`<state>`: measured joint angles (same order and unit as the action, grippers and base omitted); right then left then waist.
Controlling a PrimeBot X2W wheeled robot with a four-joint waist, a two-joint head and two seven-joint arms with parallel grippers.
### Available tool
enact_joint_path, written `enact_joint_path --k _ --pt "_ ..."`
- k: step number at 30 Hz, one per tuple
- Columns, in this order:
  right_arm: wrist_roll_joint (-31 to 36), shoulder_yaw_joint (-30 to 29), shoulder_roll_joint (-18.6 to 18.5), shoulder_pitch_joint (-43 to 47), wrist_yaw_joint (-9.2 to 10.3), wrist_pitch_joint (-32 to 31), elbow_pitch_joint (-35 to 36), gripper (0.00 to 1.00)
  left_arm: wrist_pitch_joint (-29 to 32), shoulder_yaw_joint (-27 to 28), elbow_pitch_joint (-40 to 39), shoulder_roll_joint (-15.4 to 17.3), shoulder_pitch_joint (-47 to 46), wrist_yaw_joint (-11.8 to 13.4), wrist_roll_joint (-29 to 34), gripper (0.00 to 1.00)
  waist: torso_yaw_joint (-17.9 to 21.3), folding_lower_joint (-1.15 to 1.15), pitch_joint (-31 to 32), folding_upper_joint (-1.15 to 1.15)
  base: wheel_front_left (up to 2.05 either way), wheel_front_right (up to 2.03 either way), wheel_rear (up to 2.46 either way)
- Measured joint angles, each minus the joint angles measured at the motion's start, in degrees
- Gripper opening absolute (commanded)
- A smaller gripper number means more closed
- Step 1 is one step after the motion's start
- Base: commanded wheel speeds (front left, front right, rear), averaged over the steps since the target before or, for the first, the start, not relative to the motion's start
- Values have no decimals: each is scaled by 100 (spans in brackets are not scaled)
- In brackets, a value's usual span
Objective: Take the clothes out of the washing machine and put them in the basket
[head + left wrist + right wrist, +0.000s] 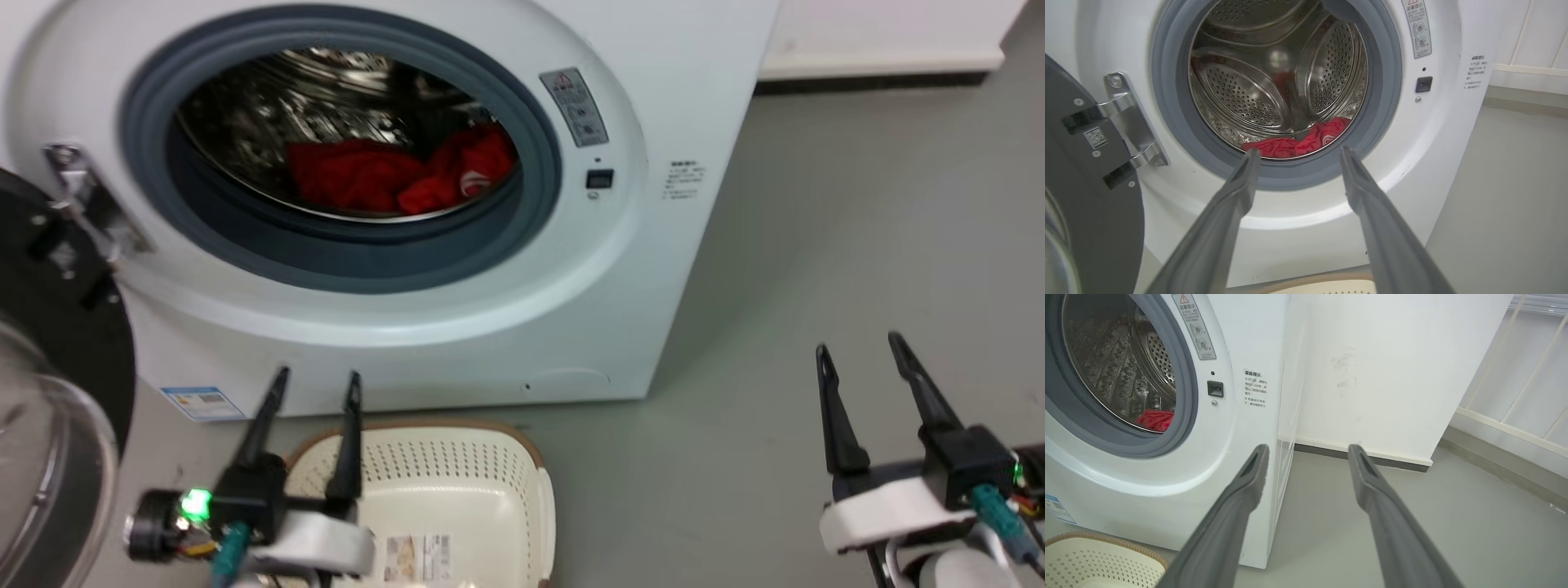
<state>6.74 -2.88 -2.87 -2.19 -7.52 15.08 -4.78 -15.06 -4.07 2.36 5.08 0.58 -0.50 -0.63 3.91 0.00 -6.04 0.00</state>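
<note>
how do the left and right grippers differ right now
The left gripper hangs over the basket, facing the washing machine's porthole; the right gripper is over bare floor, off the machine's corner. The left wrist view frames the clothes between its fingers; the right one frames wall. Both are open and empty.

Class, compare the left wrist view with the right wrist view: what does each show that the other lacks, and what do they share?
Left wrist view, not the right: the open door with its hinge, the left gripper, open, and a white logo on the clothes. Right wrist view, not the left: the right gripper, open, plus the side panel and blue label of the washing machine. Shared: the drum, the red clothes, the basket, the floor.
</note>
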Motion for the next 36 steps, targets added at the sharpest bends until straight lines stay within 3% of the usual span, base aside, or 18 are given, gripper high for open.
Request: enact_joint_path --k 7,14,22,25,36 --pt "-322 123 -3 -618 0 1 153 100 -1 357 517 710 -1244 -347 -26 100 362 0 -810 0 0 0 0" --pt "-643 166 -7 -1110 0 1 302 100 104 364 1722 1479 -3151 -560 57 100 719 1 -1887 0 0 0 0" --pt "-689 460 -8 -1548 0 1 658 100 1719 -122 2944 2362 -6055 -689 -71 100 1091 2 -3076 0 0 0 0" --pt "-764 470 -11 -1614 0 1 821 100 2547 -610 3404 2688 -6911 -691 47 100 1241 2 -3455 0 0 0 0" --pt "-1145 939 -8 -1749 0 1 1233 100 4585 -1624 4357 3310 -9236 -699 -367 100 1818 1 -4428 -1 0 0 0"
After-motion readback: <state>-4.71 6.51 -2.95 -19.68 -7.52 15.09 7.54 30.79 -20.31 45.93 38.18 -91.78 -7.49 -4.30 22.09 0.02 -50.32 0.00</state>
